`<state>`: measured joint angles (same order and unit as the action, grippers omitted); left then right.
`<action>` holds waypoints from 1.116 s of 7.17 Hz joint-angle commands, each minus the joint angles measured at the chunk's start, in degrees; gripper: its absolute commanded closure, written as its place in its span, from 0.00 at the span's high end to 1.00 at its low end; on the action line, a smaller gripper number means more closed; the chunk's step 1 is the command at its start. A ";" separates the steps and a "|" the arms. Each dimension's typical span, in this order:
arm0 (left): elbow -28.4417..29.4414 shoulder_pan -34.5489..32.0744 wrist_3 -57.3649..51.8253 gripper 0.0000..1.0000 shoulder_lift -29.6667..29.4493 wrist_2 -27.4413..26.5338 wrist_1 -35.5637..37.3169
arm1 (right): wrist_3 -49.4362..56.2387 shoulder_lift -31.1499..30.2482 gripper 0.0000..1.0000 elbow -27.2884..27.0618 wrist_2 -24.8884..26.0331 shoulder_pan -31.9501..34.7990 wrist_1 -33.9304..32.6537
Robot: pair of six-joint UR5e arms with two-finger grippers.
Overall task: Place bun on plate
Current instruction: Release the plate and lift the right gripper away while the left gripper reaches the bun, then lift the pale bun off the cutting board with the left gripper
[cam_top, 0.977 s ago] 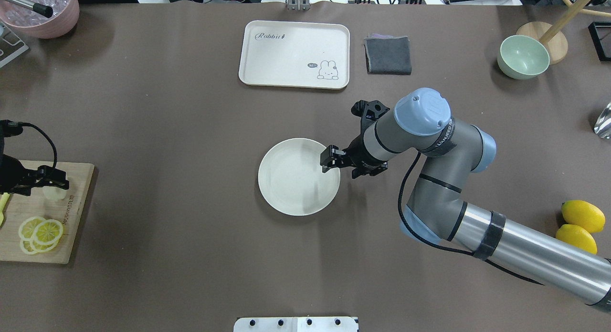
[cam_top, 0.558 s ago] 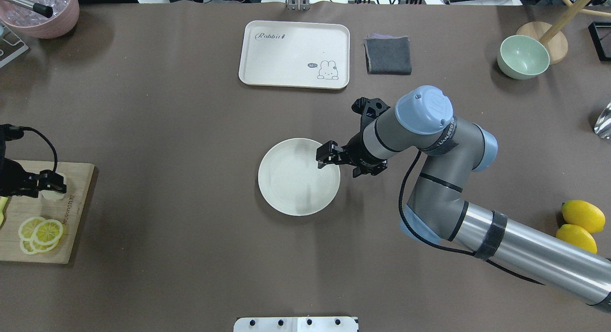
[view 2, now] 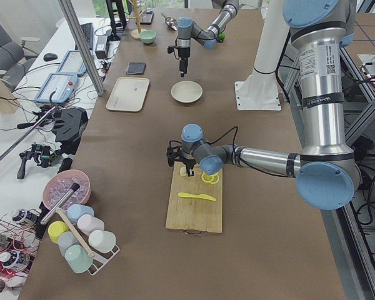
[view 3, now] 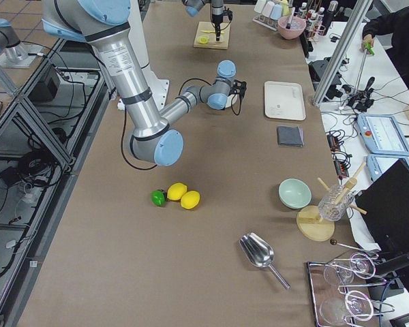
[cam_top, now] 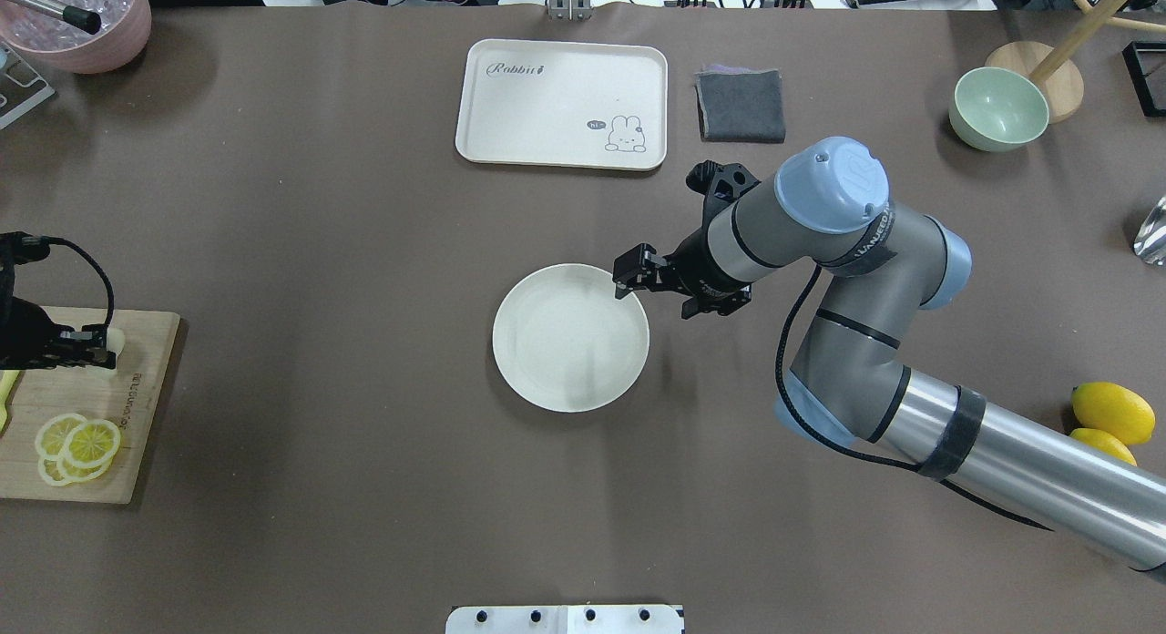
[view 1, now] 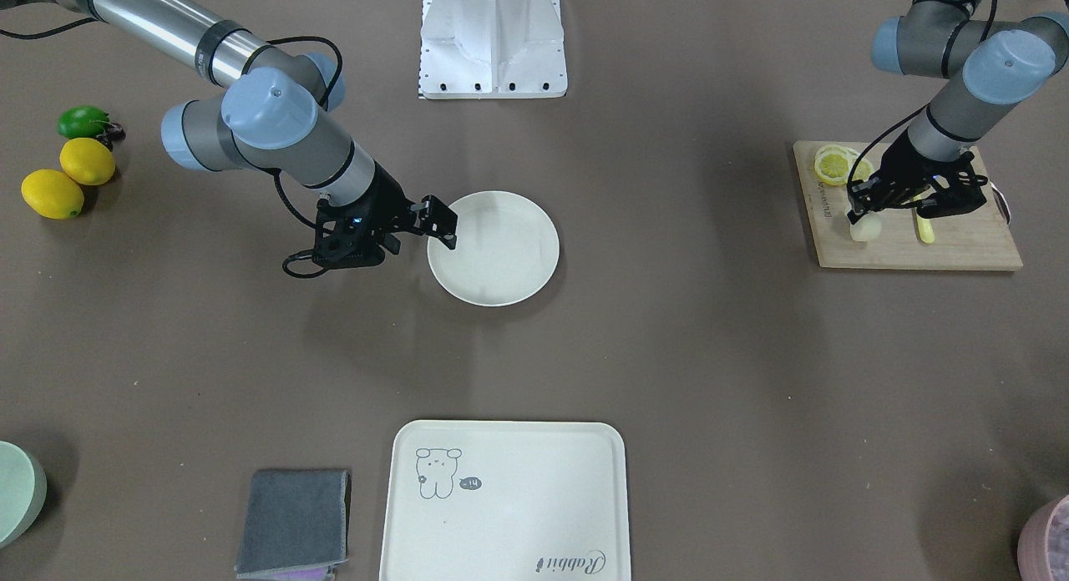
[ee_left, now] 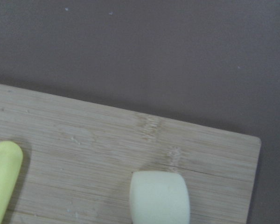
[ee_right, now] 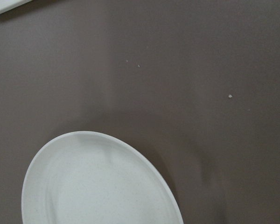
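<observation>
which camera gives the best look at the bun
The left wrist-mounted view: the bun is large and unobstructed on the wooden board, though cut by the bottom edge. The front-facing view shows it small at the left gripper; overhead it only peeks out; side views are too distant.

R arm (cam_top: 847,361): matte grey joint housings, pale-blue round end cap (cam_top: 831,186) w/ small screw (cam_top: 823,158) at its 12 o'clock. Forearm tube (cam_top: 1048,475) polished silver, black band (cam_top: 947,434) round it. Black wrist strap (cam_top: 865,244) w/ white lettering, not fully legible. Black cable (cam_top: 782,379) hangs loose at 7 o'clock of the cap. R gripper (cam_top: 625,283): black, angular.

L arm (view 1: 952,105): same grey/blue finish, black cable. White label (view 2: 325,60) w/ QR-type code on its tube. L gripper (view 1: 862,212): black.

Base plinth (view 1: 493,30): white; row of dark bolts (view 1: 493,87) along 6 o'clock edge.
</observation>
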<state>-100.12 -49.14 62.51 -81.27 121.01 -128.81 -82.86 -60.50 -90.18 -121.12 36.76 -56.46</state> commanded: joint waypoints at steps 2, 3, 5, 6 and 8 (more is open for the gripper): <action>-4.72 -0.43 0.24 0.13 -5.88 0.45 5.29 | 0.77 -7.31 1.00 -4.47 -7.42 8.90 -0.75; -6.74 -0.26 4.24 0.13 -11.75 0.28 12.46 | 2.86 -11.18 1.00 -6.66 -7.98 10.51 -0.75; -8.25 1.14 11.63 0.14 -23.62 -0.25 22.17 | 12.15 -15.77 1.00 -7.38 -8.86 14.55 -0.75; -7.81 4.81 15.23 0.15 -28.63 -0.94 25.60 | 16.98 -18.75 1.00 -7.56 -10.96 17.53 -0.75; -3.79 14.29 18.17 0.15 -42.33 -12.58 35.26 | 27.97 -24.64 1.00 -7.91 -13.52 22.81 -0.67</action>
<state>-106.35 -40.10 79.06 -115.87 114.66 -98.77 -61.15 -81.76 -97.93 -133.13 56.50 -57.16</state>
